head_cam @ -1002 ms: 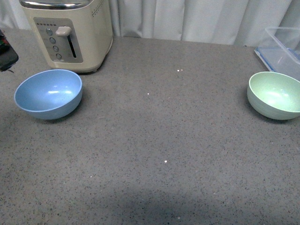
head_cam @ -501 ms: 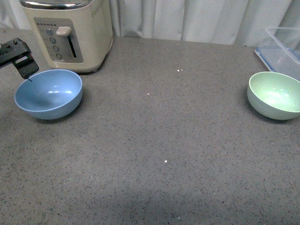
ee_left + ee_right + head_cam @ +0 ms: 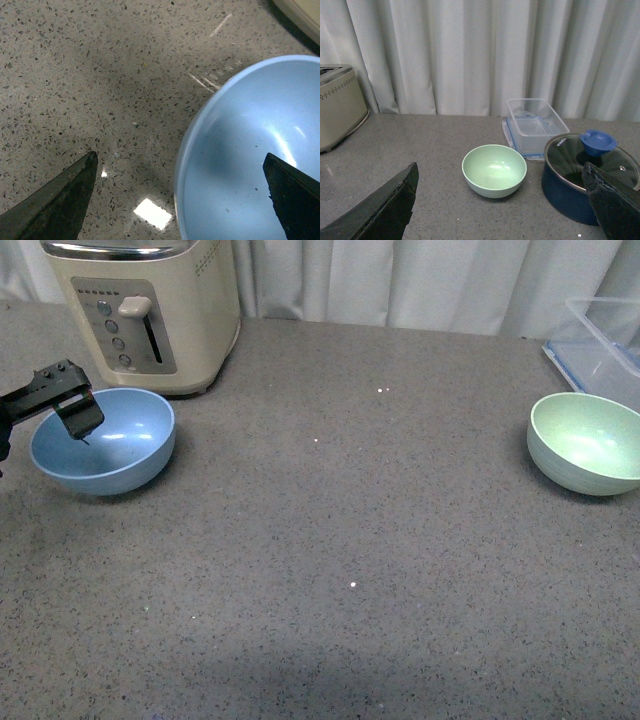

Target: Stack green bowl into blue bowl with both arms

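Note:
The blue bowl point(image 3: 110, 445) stands upright at the left, in front of the toaster. My left gripper point(image 3: 180, 160) is open and straddles its near-left rim, one of its fingers point(image 3: 79, 416) hanging over the bowl's inside and the other outside above the counter. In the left wrist view the blue bowl point(image 3: 250, 155) is empty. The green bowl point(image 3: 588, 443) sits upright and empty at the far right. My right gripper point(image 3: 500, 170) is open and well back from the green bowl point(image 3: 494, 170), touching nothing.
A cream toaster point(image 3: 150, 310) stands right behind the blue bowl. A clear plastic container point(image 3: 536, 122) sits behind the green bowl. Beside that bowl stands a dark blue pot point(image 3: 575, 192) with a glass lid and a blue knob point(image 3: 598, 141). Curtains close the back.
My left gripper has come in from the left edge and moved right and down over the blue bowl's rim. Neither bowl has moved.

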Robot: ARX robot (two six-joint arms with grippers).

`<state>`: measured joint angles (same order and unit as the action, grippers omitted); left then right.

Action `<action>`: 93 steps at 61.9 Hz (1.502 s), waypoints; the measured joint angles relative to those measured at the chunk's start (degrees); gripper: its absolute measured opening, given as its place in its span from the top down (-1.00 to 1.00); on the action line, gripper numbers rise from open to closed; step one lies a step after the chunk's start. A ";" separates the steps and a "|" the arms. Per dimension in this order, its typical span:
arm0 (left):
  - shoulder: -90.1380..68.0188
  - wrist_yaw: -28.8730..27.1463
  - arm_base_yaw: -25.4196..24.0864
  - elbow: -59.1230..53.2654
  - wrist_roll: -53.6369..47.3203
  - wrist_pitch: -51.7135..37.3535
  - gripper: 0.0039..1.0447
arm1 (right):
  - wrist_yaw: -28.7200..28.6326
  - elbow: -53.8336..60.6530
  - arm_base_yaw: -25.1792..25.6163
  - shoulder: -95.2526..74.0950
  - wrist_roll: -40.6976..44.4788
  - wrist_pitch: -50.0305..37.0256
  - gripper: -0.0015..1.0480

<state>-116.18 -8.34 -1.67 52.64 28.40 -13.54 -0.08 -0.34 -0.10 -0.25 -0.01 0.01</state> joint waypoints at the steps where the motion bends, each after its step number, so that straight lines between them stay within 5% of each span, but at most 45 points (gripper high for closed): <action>1: -0.13 0.04 -0.04 0.09 0.00 0.09 -0.88 | 0.00 0.00 0.00 0.00 0.00 0.00 -0.83; 21: -1.46 0.44 -0.28 1.22 -0.07 0.81 -0.83 | 0.00 0.00 0.00 0.00 0.00 0.00 -0.83; 57: -1.46 2.05 -0.39 2.03 0.00 1.73 0.93 | 0.00 0.00 0.00 0.00 0.00 0.00 -0.83; 75: -0.09 2.62 2.69 2.14 0.20 3.28 0.93 | 0.00 0.00 0.00 0.00 0.00 0.00 -0.83; 93: 4.24 2.95 19.30 2.45 0.00 5.20 0.93 | 0.00 0.00 0.00 0.00 0.00 0.00 -0.83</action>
<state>-111.94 -5.39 17.63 55.09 28.40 -8.34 -0.08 -0.34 -0.10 -0.25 -0.01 0.01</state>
